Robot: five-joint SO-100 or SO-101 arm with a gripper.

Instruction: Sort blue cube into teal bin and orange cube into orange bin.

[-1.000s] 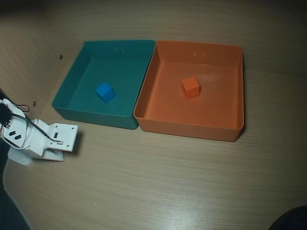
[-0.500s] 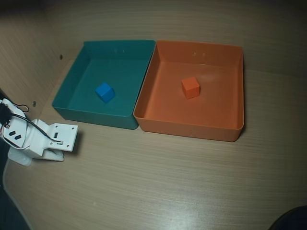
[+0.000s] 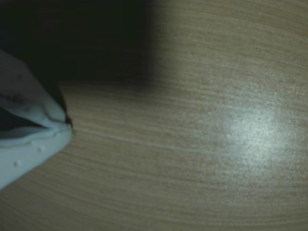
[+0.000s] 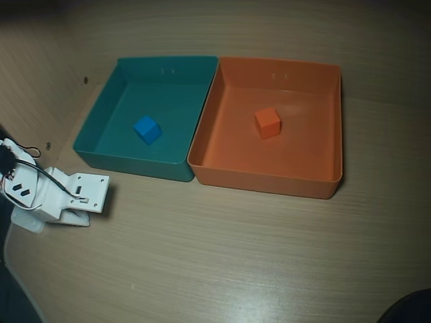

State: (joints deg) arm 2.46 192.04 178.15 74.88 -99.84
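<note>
Two cubes, two bins, and I log no change across the last second: every item and the arm sit exactly where they were.

Overhead view: the blue cube (image 4: 147, 129) rests on the floor of the teal bin (image 4: 102, 108), near its middle. The orange cube (image 4: 267, 123) rests inside the orange bin (image 4: 333, 121), also clear of the walls. The bins touch along one side. The arm's white body is folded low at the left edge, well apart from both bins; the fingertips are visible here.

Wrist view: the gripper (image 3: 66, 123) enters from the left over the bare wooden table (image 3: 202, 144). Its two tips meet, nothing between them, so I read it as closed and empty.

My judgement: sorting complete, arm parked, nothing left to do.
</note>
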